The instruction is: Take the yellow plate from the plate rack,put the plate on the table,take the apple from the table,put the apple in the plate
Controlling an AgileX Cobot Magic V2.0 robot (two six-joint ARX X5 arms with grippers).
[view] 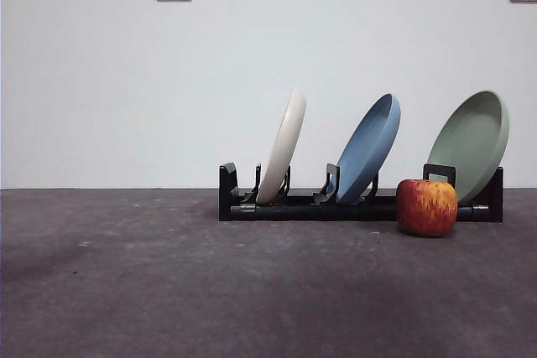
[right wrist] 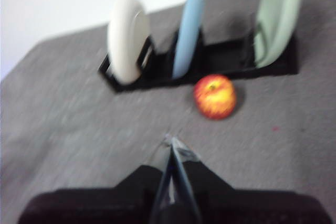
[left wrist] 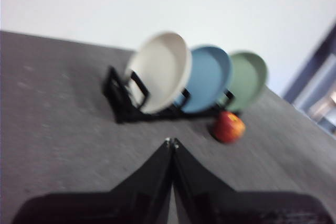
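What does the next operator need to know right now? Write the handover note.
Left gripper: shut, empty, above the table, short of the rack.
Right gripper: shut, empty, also back from the rack, the apple ahead of it.
Yellow plate: on edge in the plate rack, at the end farthest from the apple; blue plate in the middle, green plate at the other end.
Apple: on the table in front of the rack, by the green plate.
Done: nothing.
Left: lift yellow plate out, lay it on the table, put apple on it.
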